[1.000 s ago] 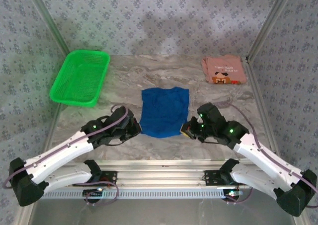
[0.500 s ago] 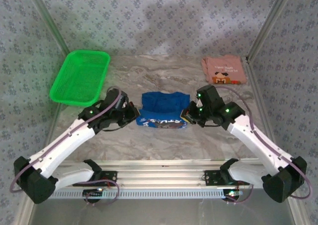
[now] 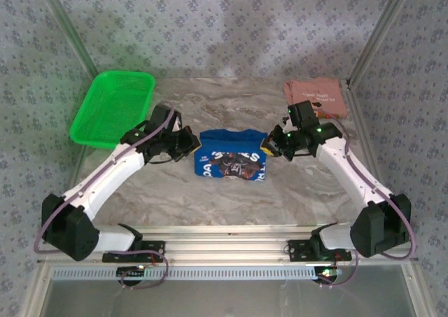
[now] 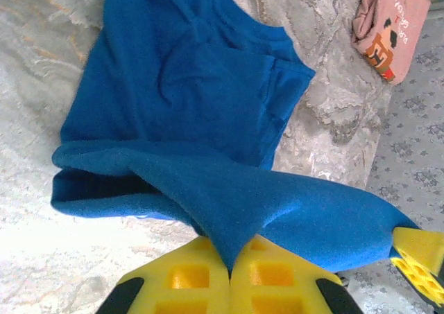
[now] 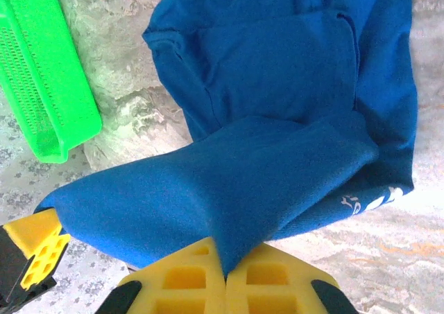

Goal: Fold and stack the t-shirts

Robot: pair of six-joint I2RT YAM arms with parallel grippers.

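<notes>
I've got both grippers clenched on the blue t-shirt (image 3: pixel 231 161), which lies mid-table (image 3: pixel 231 205), doubled over with its print facing up. The left gripper (image 3: pixel 190 146) pinches the cloth at the shirt's 9 o'clock and the right gripper (image 3: pixel 269 145) pinches it at 3 o'clock. On each wrist camera a blue fold runs straight into the shut seam between the yellow fingers (image 4: pixel 187 279). The pink t-shirt (image 3: pixel 316 98) sits folded at 1 o'clock, well apart, and the green basket (image 3: pixel 112 107) is at 10 o'clock.
</notes>
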